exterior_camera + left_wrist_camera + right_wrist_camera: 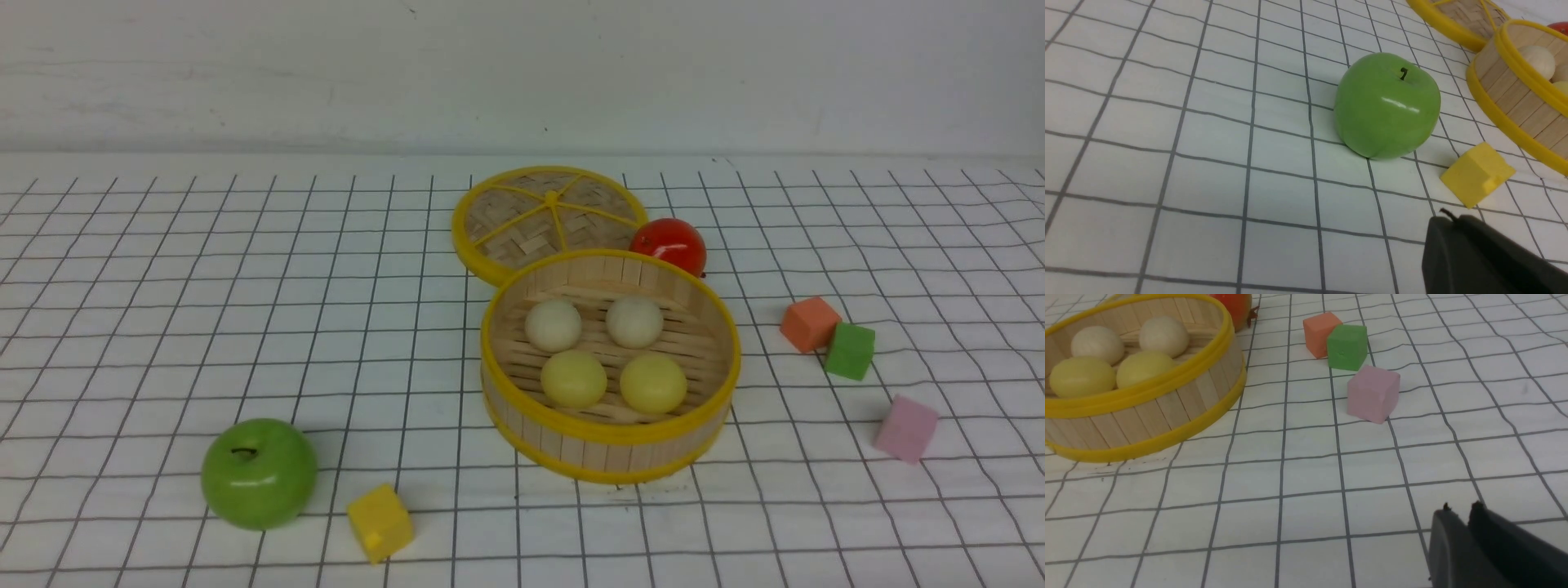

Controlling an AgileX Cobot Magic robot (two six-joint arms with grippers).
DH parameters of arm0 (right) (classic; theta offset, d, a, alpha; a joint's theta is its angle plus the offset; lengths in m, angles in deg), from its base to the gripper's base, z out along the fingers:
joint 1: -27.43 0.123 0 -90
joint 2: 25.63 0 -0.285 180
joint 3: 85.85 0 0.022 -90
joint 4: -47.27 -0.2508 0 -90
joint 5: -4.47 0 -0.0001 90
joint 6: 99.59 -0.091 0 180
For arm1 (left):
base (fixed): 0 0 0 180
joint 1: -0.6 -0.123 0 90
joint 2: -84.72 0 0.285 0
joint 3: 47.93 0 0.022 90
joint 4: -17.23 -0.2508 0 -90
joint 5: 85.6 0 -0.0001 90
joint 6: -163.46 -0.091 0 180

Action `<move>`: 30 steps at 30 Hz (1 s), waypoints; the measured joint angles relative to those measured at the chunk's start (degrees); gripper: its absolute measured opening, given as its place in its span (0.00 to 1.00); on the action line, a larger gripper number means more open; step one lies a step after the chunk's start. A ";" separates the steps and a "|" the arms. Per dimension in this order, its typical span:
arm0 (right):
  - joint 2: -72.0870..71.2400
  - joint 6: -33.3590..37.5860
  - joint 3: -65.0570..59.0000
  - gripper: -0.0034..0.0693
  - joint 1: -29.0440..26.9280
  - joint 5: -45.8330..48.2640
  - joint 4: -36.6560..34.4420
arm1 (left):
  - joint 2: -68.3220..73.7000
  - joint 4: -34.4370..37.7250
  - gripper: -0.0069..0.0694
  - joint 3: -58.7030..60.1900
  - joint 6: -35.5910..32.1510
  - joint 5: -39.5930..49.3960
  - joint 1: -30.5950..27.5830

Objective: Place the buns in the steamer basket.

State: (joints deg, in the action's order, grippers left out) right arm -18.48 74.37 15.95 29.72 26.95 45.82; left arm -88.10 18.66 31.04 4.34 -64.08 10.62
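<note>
Two cream-white buns (553, 324) (634, 321) and two pale yellow buns (574, 379) (653, 383) lie on the slatted floor of the steamer basket (608, 445), mid-table. The right wrist view shows the same buns (1143, 367) inside the basket (1167, 404). My left gripper (1449, 218) is shut and empty, low over the cloth, near the yellow cube and apart from the basket (1506, 94). Well clear of the basket, my right gripper (1459, 508) has a narrow gap between its tips, with nothing in it. Neither arm shows in the front view.
The woven lid (549, 214) lies flat behind the basket, with a red fruit (669, 243) beside it. A green apple (259, 472) and a yellow cube (380, 521) sit front left. Orange (809, 322), green (849, 350) and pink (905, 428) cubes sit on the right.
</note>
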 joint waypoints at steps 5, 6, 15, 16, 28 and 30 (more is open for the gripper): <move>0.00 0.00 0.00 0.15 0.00 0.00 0.00 | 0.00 0.00 0.07 0.00 0.00 0.00 0.00; 0.00 0.00 0.00 0.15 0.00 0.00 0.00 | 0.00 0.00 0.07 0.00 0.00 0.00 0.00; 0.00 0.00 0.00 0.15 0.00 0.00 0.00 | 0.00 0.00 0.07 0.00 0.00 0.00 0.00; 0.00 0.00 0.00 0.15 0.00 0.00 0.00 | 0.00 0.00 0.07 0.00 0.00 0.00 0.00; 0.00 0.00 0.00 0.18 0.00 0.00 0.00 | 0.00 0.00 0.07 0.00 0.00 0.00 0.00; 0.00 0.00 0.00 0.18 0.00 0.00 0.00 | 0.00 0.00 0.07 0.00 0.00 0.00 0.00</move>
State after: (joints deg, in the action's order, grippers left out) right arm -18.48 74.37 15.95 29.72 26.95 45.82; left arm -88.10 18.66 31.04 4.34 -64.08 10.62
